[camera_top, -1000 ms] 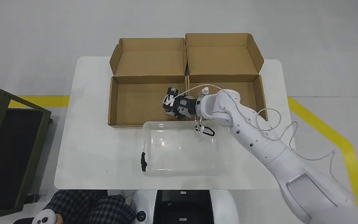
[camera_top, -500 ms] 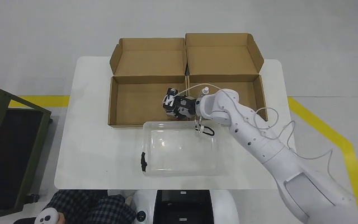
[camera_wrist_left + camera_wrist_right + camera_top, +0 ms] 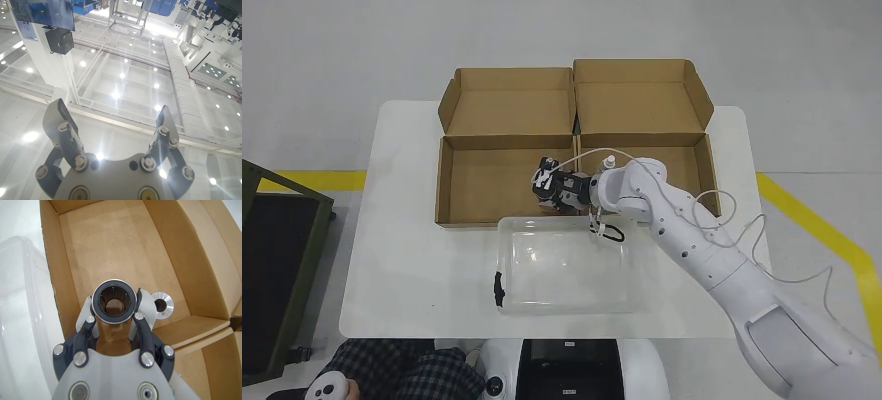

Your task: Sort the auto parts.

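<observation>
My right gripper (image 3: 115, 300) is shut on a black-rimmed cylindrical bearing (image 3: 114, 282), gripped by its sides and held above the floor of the left cardboard box (image 3: 117, 247). In the top view this gripper (image 3: 545, 183) hangs over the right end of that left box (image 3: 487, 185). A silver flanged ring (image 3: 166, 306) lies on the box floor beside the gripper, near the box's corner. My left gripper (image 3: 112, 106) points up at the ceiling, open, with nothing between its fingers.
A second cardboard box (image 3: 682, 165) adjoins the left one on the right; both have their lids folded back. A clear plastic bin (image 3: 562, 265) stands in front of the boxes, its wall (image 3: 17, 294) close beside the right gripper.
</observation>
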`<act>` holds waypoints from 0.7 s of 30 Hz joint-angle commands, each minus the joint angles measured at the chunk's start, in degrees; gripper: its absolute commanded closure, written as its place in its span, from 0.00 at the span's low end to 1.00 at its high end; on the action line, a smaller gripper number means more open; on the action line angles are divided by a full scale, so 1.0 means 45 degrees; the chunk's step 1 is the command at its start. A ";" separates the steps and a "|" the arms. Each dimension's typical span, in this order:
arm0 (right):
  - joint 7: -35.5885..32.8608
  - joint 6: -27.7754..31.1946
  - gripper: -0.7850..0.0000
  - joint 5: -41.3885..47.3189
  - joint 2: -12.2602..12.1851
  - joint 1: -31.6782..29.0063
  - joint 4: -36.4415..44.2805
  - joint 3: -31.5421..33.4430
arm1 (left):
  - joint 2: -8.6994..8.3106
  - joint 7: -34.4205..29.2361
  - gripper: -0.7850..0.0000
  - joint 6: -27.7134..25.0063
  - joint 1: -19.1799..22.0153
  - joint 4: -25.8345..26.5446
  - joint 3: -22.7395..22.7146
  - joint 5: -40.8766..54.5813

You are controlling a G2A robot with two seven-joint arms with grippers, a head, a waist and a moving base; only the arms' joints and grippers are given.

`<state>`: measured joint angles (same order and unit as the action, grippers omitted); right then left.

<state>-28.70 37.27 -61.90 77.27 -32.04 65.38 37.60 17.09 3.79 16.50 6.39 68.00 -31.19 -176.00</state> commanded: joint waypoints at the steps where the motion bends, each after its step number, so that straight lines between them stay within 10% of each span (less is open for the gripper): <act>1: -0.0002 0.0025 0.56 0.0010 0.0015 -0.0007 -0.0017 0.0026 | 0.0000 0.0000 0.00 0.0000 0.0000 0.0000 0.0000 0.0000; 21: 0.0134 0.0574 0.52 -0.0162 -0.0146 -0.0466 0.1540 0.0896 | 0.0000 0.0000 0.00 0.0000 0.0000 0.0000 0.0000 0.0000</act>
<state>-28.09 39.78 -62.57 76.78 -33.87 71.30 41.16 17.09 3.79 16.50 6.39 68.00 -31.19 -176.00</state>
